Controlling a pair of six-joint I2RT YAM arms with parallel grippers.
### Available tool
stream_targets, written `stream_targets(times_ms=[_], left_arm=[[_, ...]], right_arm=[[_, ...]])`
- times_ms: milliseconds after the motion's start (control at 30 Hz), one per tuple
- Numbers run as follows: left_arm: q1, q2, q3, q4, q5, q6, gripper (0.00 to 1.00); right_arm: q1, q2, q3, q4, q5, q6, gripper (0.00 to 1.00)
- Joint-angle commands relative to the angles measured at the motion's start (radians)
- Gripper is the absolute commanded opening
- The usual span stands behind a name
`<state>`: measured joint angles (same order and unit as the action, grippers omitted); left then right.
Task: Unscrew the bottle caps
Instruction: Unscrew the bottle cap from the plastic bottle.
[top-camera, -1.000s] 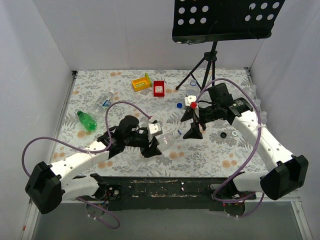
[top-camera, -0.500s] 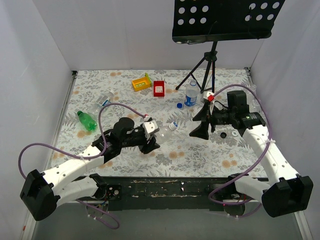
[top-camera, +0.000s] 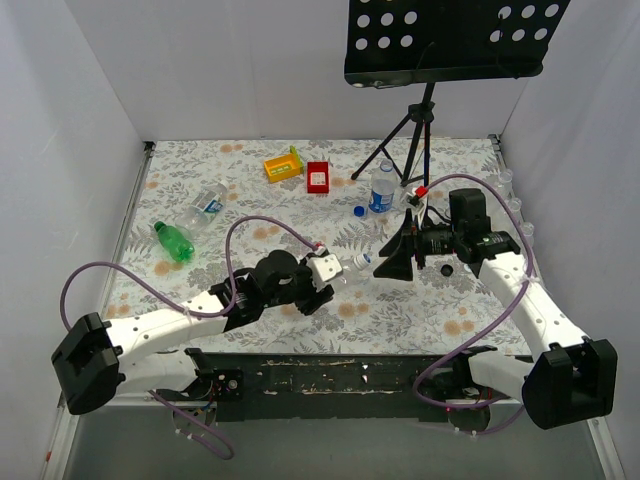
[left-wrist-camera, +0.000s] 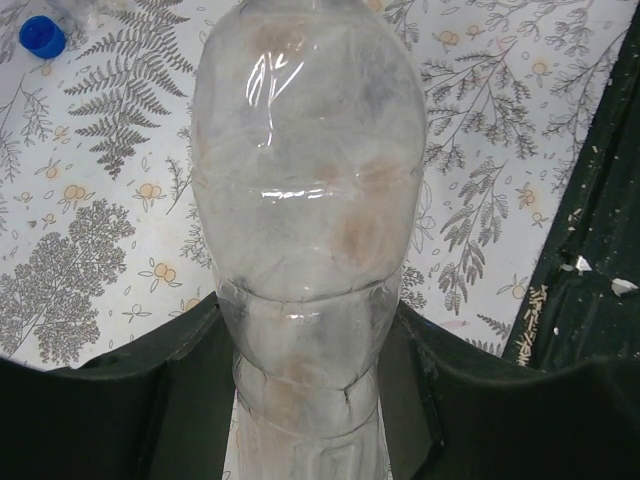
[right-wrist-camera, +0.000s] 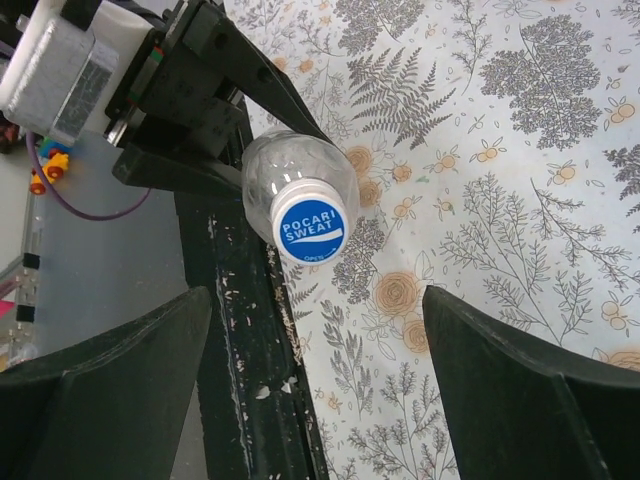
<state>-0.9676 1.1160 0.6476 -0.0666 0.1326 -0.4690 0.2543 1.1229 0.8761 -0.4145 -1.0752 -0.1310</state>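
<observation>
My left gripper is shut on a clear bottle, held off the table with its neck pointing right. In the left wrist view the bottle fills the gap between both fingers. Its blue-and-white bottle cap, printed POCARI SWEAT, is on the neck and faces my right gripper. That gripper is open, just right of the cap, with nothing between its fingers. Other bottles: one upright, a green one and clear ones lying at left.
A loose blue cap and a black one lie on the patterned table. A yellow box and a red box sit at the back. A black tripod stand rises at the back right.
My left arm has carried the bottle to the right, bringing its cap close to the right gripper. My right wrist has pulled back to the right and now faces the cap.
</observation>
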Motion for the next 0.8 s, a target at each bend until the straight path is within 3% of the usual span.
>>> stream_targets(times_ms=[0, 767], left_arm=[[-0.026, 0.013, 0.020, 0.060, -0.096, -0.008, 0.14], [-0.085, 0.080, 0.032, 0.136, -0.199, -0.010, 0.13]], right_arm=[[-0.012, 0.012, -0.012, 0.085, -0.054, 0.080, 0.93], [-0.012, 0.098, -0.016, 0.209, -0.074, 0.274, 0.90]])
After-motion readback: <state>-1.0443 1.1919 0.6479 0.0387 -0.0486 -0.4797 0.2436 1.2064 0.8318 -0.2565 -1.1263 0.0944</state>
